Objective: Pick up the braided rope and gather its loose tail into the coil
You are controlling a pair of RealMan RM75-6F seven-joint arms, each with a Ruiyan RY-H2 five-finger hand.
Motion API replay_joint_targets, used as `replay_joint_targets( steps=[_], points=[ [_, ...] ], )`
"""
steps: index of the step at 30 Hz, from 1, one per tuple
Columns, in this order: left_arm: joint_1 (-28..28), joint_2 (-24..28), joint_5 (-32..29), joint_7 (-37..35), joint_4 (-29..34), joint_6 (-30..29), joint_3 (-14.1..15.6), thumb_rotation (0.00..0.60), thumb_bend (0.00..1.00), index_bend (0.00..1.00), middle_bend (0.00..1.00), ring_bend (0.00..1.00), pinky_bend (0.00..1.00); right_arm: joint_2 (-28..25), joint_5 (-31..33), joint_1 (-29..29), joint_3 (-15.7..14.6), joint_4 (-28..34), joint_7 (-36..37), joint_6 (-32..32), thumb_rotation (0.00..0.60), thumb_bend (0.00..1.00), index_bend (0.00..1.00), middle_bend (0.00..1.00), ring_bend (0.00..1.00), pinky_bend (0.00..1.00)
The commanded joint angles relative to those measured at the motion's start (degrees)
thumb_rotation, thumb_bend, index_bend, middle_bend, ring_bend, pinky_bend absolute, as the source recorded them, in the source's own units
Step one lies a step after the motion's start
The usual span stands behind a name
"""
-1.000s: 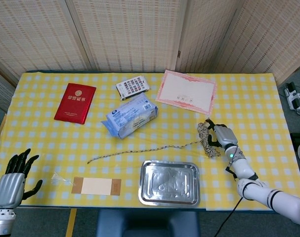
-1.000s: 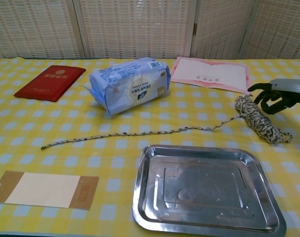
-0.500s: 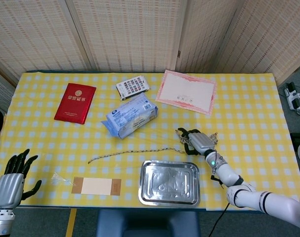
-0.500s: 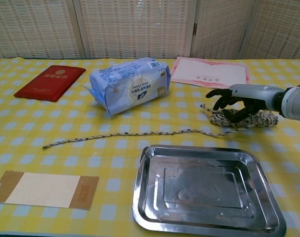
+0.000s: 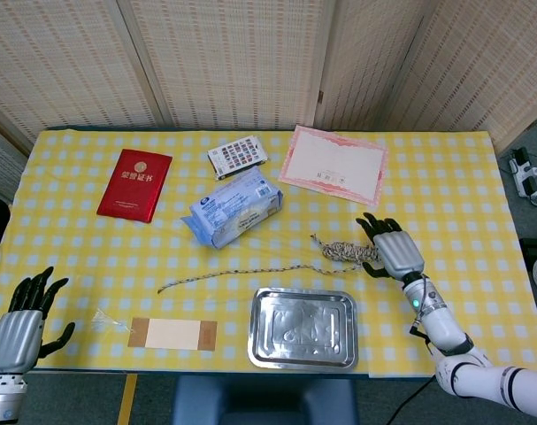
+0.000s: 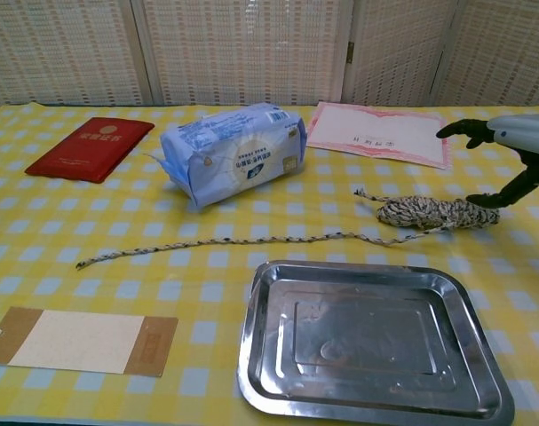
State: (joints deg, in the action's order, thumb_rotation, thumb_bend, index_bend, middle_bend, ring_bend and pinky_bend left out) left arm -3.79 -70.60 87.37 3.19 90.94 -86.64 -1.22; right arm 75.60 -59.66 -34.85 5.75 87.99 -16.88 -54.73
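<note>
The braided rope's coil [image 5: 346, 251] lies flattened on the yellow checked cloth, right of centre. Its loose tail [image 5: 233, 273] runs left and ends on the left part of the table. In the chest view the coil [image 6: 433, 213] lies crosswise, with the tail [image 6: 216, 241] trailing left above the tray. My right hand [image 5: 394, 251] hovers just right of the coil with its fingers spread and holds nothing. In the chest view the right hand [image 6: 518, 138] has one fingertip close to the coil's right end. My left hand [image 5: 25, 314] rests off the table's near left corner, fingers apart and empty.
A metal tray [image 5: 303, 328] sits just in front of the rope. A tissue pack [image 5: 233, 208], a red booklet [image 5: 134, 184], a card pack [image 5: 237, 156] and a pink-edged certificate [image 5: 333, 165] lie behind it. A cardboard tag [image 5: 172, 335] lies at the front left.
My right hand dragged the coil left across the cloth, then let go and drew back to the right. The coil now lies crosswise, further left. The left hand has not moved.
</note>
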Motion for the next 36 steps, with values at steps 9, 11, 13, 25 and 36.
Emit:
replay_joint_targets(
  steps=[9, 11, 13, 25, 36],
  points=[
    [0.2, 0.1, 0.5, -0.1, 0.1, -0.5, 0.2, 0.600, 0.35, 0.20, 0.00, 0.00, 0.00, 6.8, 0.1, 0.8, -0.9, -10.6, -0.5, 0.1, 0.599, 0.35, 0.00, 0.08, 0.12, 0.15],
    [0.4, 0.2, 0.5, -0.1, 0.2, -0.8, 0.2, 0.600, 0.35, 0.20, 0.00, 0.00, 0.00, 8.4, -1.0, 0.6, -0.6, -12.7, 0.5, 0.1, 0.600, 0.35, 0.04, 0.13, 0.15, 0.18],
    [0.5, 0.2, 0.4, -0.1, 0.2, -0.9, 0.2, 0.600, 0.35, 0.20, 0.00, 0.00, 0.00, 9.6, -2.0, 0.4, -0.5, -14.4, 1.2, 0.3, 0.600, 0.35, 0.10, 0.16, 0.18, 0.19],
    [0.8, 0.4, 0.3, -0.3, 0.3, -0.9, 0.3, 0.600, 0.35, 0.20, 0.00, 0.00, 0.00, 12.8, -4.5, 0.2, -0.6, -18.0, 1.9, 1.6, 0.600, 0.35, 0.18, 0.24, 0.23, 0.20],
    [0.6, 0.3, 0.2, -0.2, 0.2, -0.5, 0.2, 0.600, 0.35, 0.20, 0.00, 0.00, 0.00, 14.5, -4.5, -0.1, 0.5, -20.0, 2.8, 3.0, 0.600, 0.35, 0.28, 0.32, 0.27, 0.23]
  ],
)
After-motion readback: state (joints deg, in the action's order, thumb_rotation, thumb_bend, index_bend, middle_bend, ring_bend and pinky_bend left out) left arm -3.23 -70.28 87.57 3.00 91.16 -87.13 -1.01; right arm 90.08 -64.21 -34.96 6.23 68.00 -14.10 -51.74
